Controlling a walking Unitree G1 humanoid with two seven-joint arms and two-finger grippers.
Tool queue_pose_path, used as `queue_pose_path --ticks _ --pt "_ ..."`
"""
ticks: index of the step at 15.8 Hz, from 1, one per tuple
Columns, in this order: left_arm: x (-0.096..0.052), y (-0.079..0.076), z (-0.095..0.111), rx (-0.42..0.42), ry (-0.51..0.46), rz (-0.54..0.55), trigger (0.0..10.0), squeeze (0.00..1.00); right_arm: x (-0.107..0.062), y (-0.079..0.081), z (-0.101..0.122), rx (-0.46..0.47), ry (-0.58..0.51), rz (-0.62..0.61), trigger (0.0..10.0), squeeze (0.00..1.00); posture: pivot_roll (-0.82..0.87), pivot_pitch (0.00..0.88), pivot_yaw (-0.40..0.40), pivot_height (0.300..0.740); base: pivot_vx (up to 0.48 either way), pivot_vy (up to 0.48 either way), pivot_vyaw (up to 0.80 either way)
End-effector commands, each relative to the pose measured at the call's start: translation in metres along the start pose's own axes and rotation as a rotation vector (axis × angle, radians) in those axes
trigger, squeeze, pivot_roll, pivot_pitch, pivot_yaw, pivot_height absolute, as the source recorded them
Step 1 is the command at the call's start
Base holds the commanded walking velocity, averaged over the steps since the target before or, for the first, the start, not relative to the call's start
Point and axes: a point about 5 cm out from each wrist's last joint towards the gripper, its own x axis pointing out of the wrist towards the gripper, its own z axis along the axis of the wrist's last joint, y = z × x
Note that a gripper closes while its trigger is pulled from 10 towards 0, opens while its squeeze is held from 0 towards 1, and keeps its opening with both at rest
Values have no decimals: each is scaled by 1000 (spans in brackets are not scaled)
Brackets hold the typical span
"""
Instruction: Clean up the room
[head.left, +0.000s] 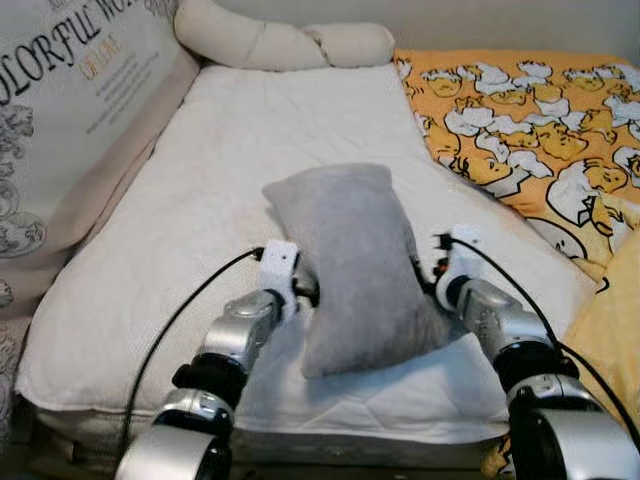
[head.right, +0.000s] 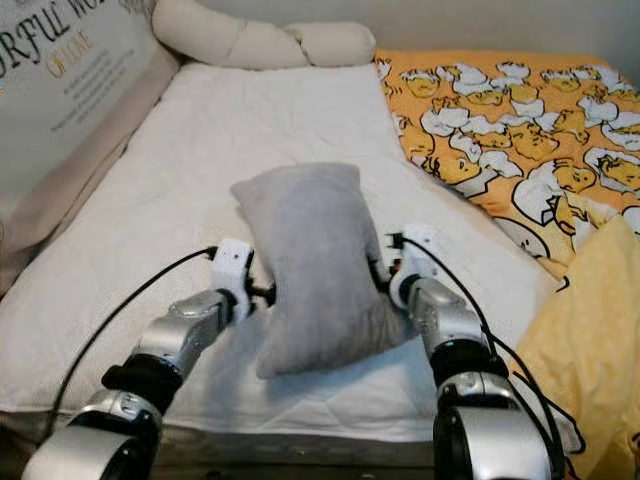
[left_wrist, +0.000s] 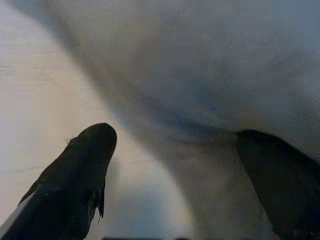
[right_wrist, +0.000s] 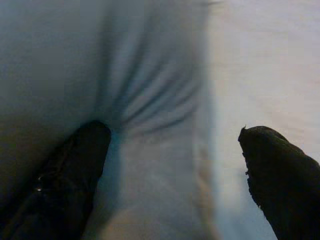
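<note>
Bedroom scene, basically: a bed with a white mattress (head.left: 200, 200) took up most of the head views, with a long cream bolster (head.left: 290, 42) across the far end, a printed cushion (head.left: 70, 110) leaning along the robot's left side, and an orange duck-print blanket (head.left: 520, 110) bunched on the right. Sitting on the mattress near the front edge was a grey pillow (head.left: 355, 265), and that looked like the thing being tidied. Its long axis ran away from the robot, tilted a bit toward the far left corner, so the narrow ends pointed near and far and the long sides faced the arms. The left end effector (head.left: 300, 290) was pressed in against the pillow's left side and the right end effector (head.left: 432, 278) against its right side, so the pillow sat squarely between them, about equally near to both. In the left wrist view the fingers (left_wrist: 80, 175) were spread apart with grey fabric bulging between them, and the right wrist view showed the same deal, fingers (right_wrist: 75, 170) wide and one tip denting the cloth into creases. So both were open, more of a two-sided squeeze than a pinch. My guess is the next bit depends on both arms pushing inward evenly, otherwise the soft thing could slump out the bottom.
</note>
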Motion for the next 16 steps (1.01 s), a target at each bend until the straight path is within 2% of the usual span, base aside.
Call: queue_pose_path --ticks 1,3,5,8,9,11,13,14,15,16 --pt "3 -21 10 -21 -41 -129 10000 0 4 23 -12 -4 55 127 10000 0 -107 0 16 740 0 0 0" --pt "1 -23 14 -13 -56 -194 10000 0 0 35 -13 7 49 209 10000 0 -113 0 22 740 0 0 0" --pt "-7 -18 17 -6 -72 -219 10000 0 -11 40 -7 16 22 253 10000 0 -114 0 23 740 0 0 0" --pt "-36 -3 26 55 -89 -247 10000 0 -41 30 1 49 8 268 10000 0 -108 0 14 740 0 0 0" --pt "-46 1 29 96 -89 -259 10000 0 -51 26 -2 49 40 264 10000 0 -106 0 8 740 0 0 0" --pt "-61 7 28 164 -70 -259 10000 0 -65 19 -12 57 97 253 10000 0 -101 0 0 740 0 0 0" --pt "-69 7 13 205 -12 -255 10000 0 -69 1 -31 69 128 148 10000 0 -97 0 -1 740 0 0 0" --pt "-70 6 3 224 12 -252 10000 796 -68 -8 -38 78 128 83 10000 1000 -97 0 0 740 0 0 0" --pt "-70 7 -1 236 23 -241 10000 1000 -68 -10 -40 81 125 60 10000 1000 -96 0 1 740 0 0 0" --pt "-71 20 -12 255 25 -169 10000 1000 -71 -22 -42 124 85 -6 10000 1000 -98 0 4 740 0 0 0"
